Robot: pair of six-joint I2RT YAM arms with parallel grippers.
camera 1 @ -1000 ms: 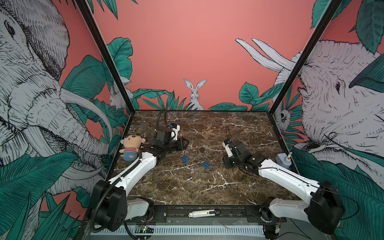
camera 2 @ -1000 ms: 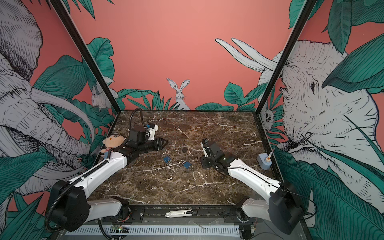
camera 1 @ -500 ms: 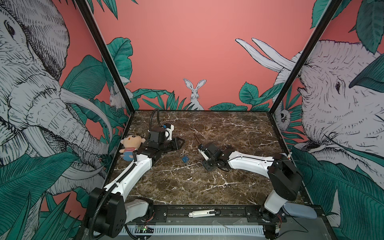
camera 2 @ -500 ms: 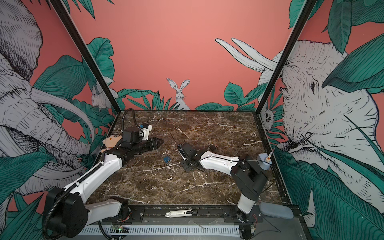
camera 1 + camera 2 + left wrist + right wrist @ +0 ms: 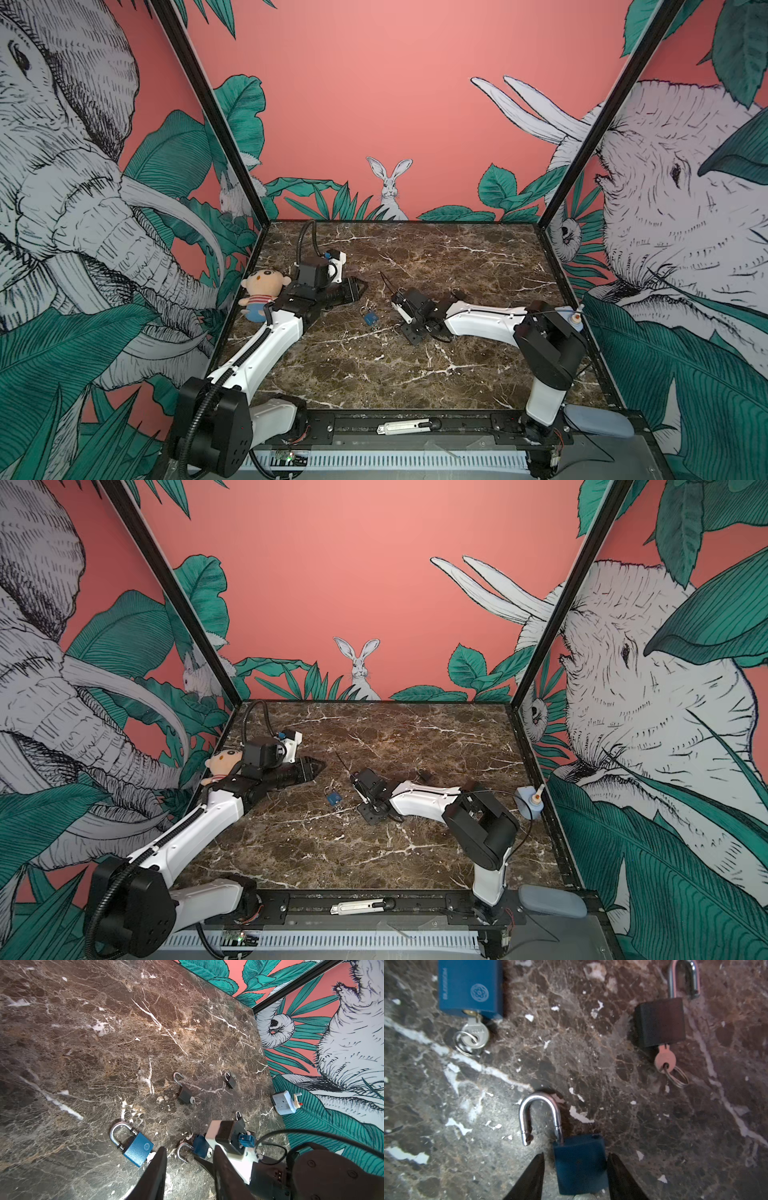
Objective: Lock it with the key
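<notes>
The small blue padlock point(image 5: 579, 1165) (shackle point(image 5: 538, 1113) open) is straddled on the tabletop point(image 5: 612, 1084) by the right gripper point(image 5: 575, 1155), jaws apart; the left gripper point(image 5: 190, 1148) is parted too, empty. If clamped off-centre, the lock could be twisted aside

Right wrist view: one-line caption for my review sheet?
Right gripper, jaws open, straddles a small blue padlock, shackle open; a bigger blue padlock and a black padlock, both keyed, lie beyond.
</notes>
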